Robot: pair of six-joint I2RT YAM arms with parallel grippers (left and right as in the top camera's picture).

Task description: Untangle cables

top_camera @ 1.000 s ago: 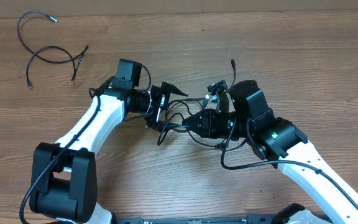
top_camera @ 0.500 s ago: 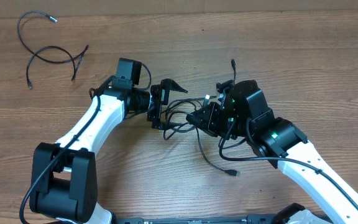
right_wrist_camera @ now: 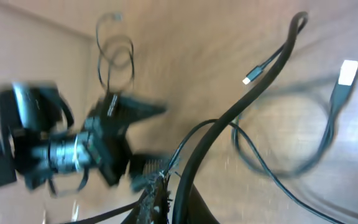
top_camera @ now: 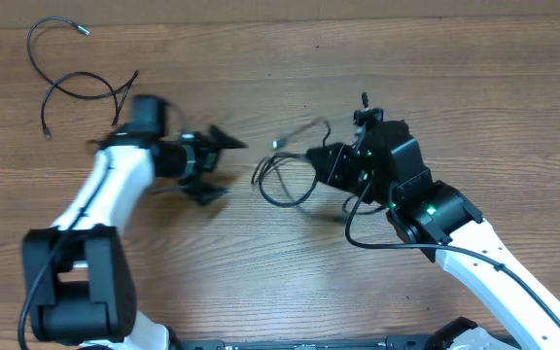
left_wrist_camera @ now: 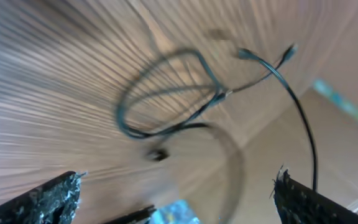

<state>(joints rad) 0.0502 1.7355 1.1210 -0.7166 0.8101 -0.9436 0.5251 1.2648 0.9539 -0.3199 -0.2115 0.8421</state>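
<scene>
Right fingers [top_camera: 327, 160] pinch the cables [top_camera: 261, 187] (loop between arms); left fingers [top_camera: 224, 140] spread, well apart.

Looking like a robotics lab bench, left arm [top_camera: 100, 190] and right arm [top_camera: 474, 255] reaching over a wood-grain table [top_camera: 455, 58], cables [left_wrist_camera: 303, 121] lying loose

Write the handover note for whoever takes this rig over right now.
Left hand: open, empty, over bare table between the two cable groups.
Right hand: shut, apparently pinching one end of the cable tangle.
Cables: the loose cables lie at the far left of the table, well apart from the tangle. The tangle loops out at table centre with a silvery plug sticking up.
Done: some cords are already set aside.
Left: pull apart the looped cords at the right hand, probably with the left hand taking a free end.
</scene>
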